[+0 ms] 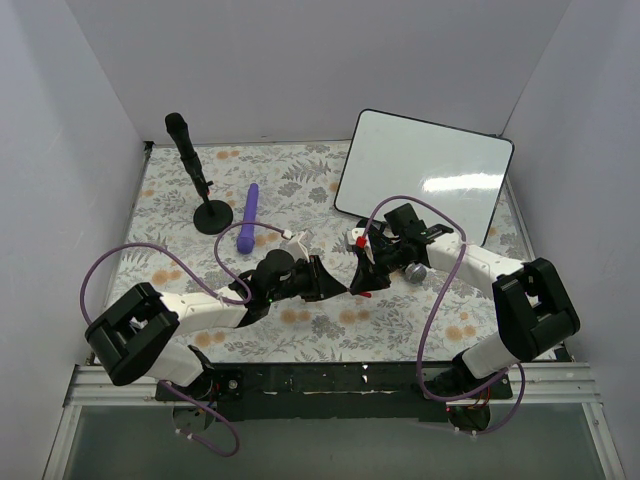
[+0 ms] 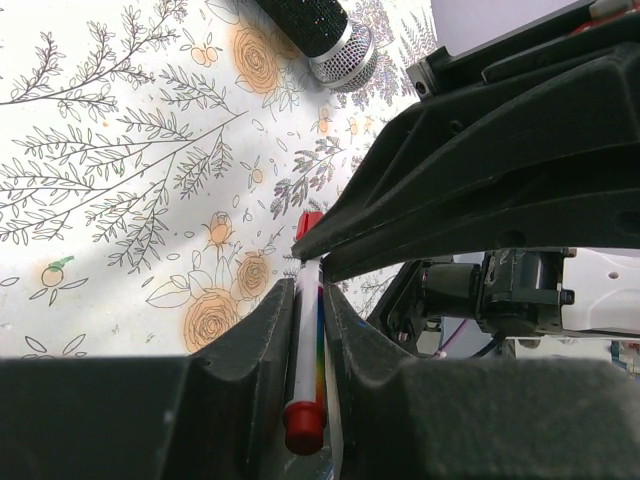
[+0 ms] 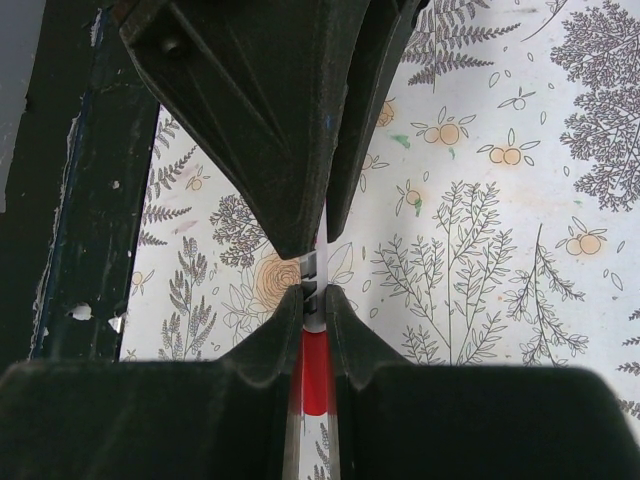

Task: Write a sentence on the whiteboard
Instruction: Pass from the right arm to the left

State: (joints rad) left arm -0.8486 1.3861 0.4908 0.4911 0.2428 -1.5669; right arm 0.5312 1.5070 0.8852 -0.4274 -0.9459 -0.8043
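The whiteboard lies at the back right, tilted, with a plain white face and a thin black rim. No sentence shows on it. Both grippers meet over the middle of the table on one marker, a white barrel with a rainbow stripe and a red tail plug. My left gripper is shut on the barrel. My right gripper is shut on the marker's red cap. The two pairs of fingertips stand nearly tip to tip.
A black microphone stand stands at the back left, with a purple tube lying beside it. A black and silver microphone head lies on the flowered tablecloth close to my right gripper. White walls close in three sides.
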